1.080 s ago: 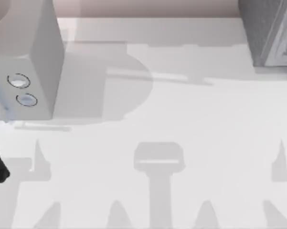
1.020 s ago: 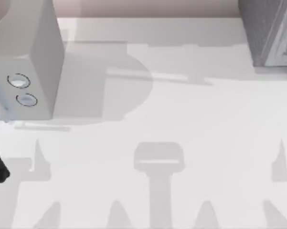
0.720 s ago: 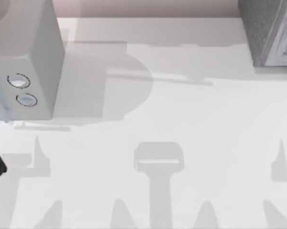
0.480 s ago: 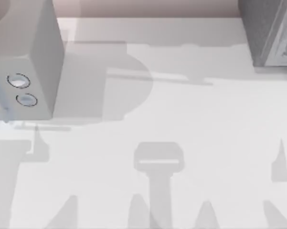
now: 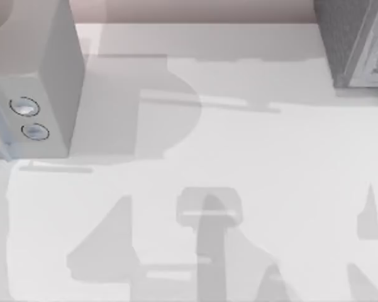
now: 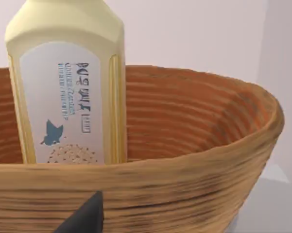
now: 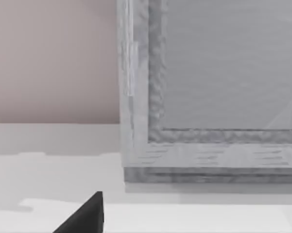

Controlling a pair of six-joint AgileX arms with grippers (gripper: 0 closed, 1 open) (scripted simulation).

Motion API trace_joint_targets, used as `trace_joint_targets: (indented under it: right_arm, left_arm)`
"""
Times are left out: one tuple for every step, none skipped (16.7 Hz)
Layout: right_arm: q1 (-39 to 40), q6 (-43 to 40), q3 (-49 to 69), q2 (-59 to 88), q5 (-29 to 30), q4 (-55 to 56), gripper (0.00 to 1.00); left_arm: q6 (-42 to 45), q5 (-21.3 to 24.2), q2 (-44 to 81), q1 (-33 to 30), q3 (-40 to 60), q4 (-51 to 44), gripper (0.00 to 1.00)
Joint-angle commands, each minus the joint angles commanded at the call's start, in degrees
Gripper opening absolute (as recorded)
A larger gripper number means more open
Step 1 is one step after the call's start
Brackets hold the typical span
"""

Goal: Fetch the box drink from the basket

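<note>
From my left wrist camera I count one box drink [image 6: 68, 87], a pale-yellow container with a light label carrying a teal leaf mark, standing upright inside one woven brown basket [image 6: 184, 184], close against the near wall. The basket's rim crosses in front of the drink's lower part, so its base is hidden from me. One dark fingertip [image 6: 85, 217] of my left gripper pokes into that view just in front of the basket wall (whether the fingers are spread or pressed together, I cannot tell). On the top view I see the white table [image 5: 251, 163] with arm shadows across it, one pale grey box [image 5: 47, 82] with two round marks at the left, and one grey textured cabinet [image 5: 355, 41] at the far right corner. My right wrist camera faces that cabinet, with one dark fingertip [image 7: 85, 216] at the edge; its spread I cannot tell either.
</note>
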Motion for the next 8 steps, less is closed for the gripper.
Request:
trace_joint_targets:
  right_arm:
    - [0.0,0.0,0.0,0.0,0.0,0.0,1.0]
    - [0.0,0.0,0.0,0.0,0.0,0.0,1.0]
    - [0.0,0.0,0.0,0.0,0.0,0.0,1.0]
    - [0.0,0.0,0.0,0.0,0.0,0.0,1.0]
    - [0.0,0.0,0.0,0.0,0.0,0.0,1.0]
    - [0.0,0.0,0.0,0.0,0.0,0.0,1.0]
    - [0.0,0.0,0.0,0.0,0.0,0.0,1.0]
    - [0.0,0.0,0.0,0.0,0.0,0.0,1.0]
  left_arm:
    - [0.04,1.35,4.5,1.18,3.02,1.39,1.0]
    - [0.07,2.66,8.85,2.3,5.95,2.73,1.0]
    - [0.09,3.9,13.01,3.35,8.77,3.99,1.0]
    - [0.12,5.07,16.93,4.33,11.42,5.19,1.0]
    - [0.15,6.14,20.55,5.22,13.88,6.29,1.0]
    - [0.17,7.1,23.83,6.01,16.12,7.29,1.0]
    - [0.2,7.93,26.72,6.7,18.09,8.17,1.0]
    - [0.22,8.63,29.16,7.26,19.77,8.92,1.0]
